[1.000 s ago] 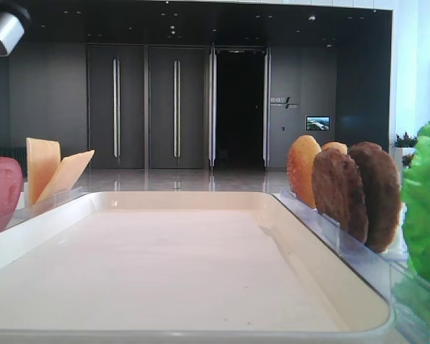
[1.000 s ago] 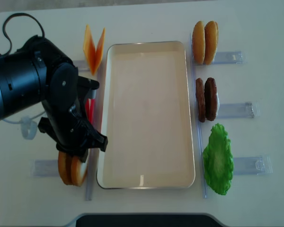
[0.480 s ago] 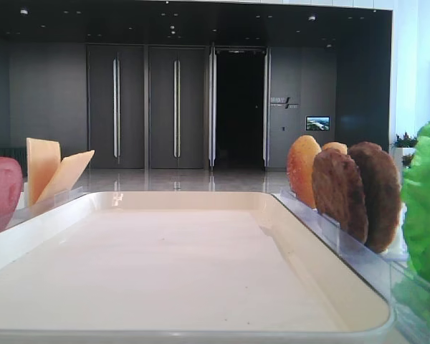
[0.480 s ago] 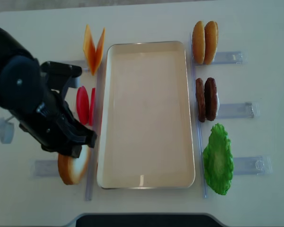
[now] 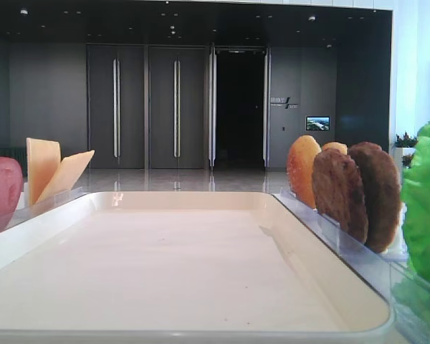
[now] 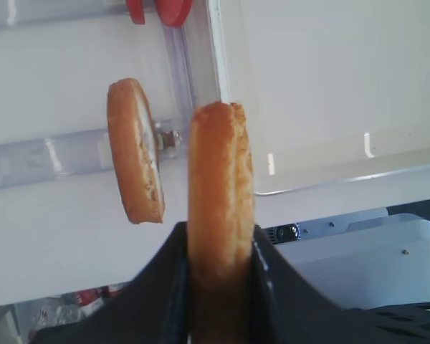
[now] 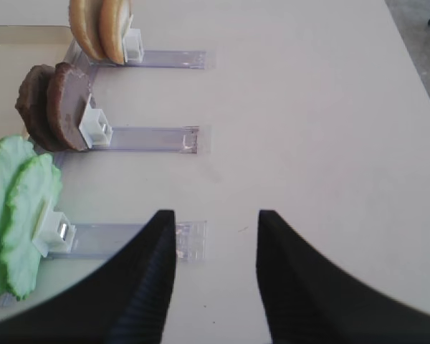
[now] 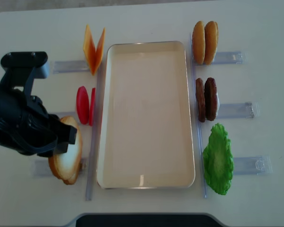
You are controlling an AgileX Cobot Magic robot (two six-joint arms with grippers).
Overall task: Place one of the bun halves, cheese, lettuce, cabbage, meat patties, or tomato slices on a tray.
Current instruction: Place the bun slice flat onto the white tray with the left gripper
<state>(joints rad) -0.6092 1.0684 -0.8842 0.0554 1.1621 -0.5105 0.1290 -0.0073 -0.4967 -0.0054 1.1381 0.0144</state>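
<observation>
My left gripper (image 6: 218,231) is shut on a golden-brown bun half (image 6: 221,179), held on edge above the table beside the tray's near-left corner. In the overhead view this bun half (image 8: 70,147) shows its pale face. A second bun half (image 6: 135,150) stands in its clear holder below it. The cream-white tray (image 8: 146,113) lies bare in the middle. My right gripper (image 7: 216,240) hangs open over bare table, right of the lettuce (image 7: 18,208), with nothing between its fingers.
Left of the tray stand cheese slices (image 8: 93,47) and tomato slices (image 8: 85,105). Right of it stand two bun halves (image 8: 204,35), two meat patties (image 8: 206,99) and lettuce (image 8: 218,158), each in a clear holder (image 8: 236,109). The table's front edge runs close below the tray.
The left arm has drawn back to the left and risen, lifting one bun half out of its holder. The other bun half stays in the holder. The right gripper's earlier position is not shown.
</observation>
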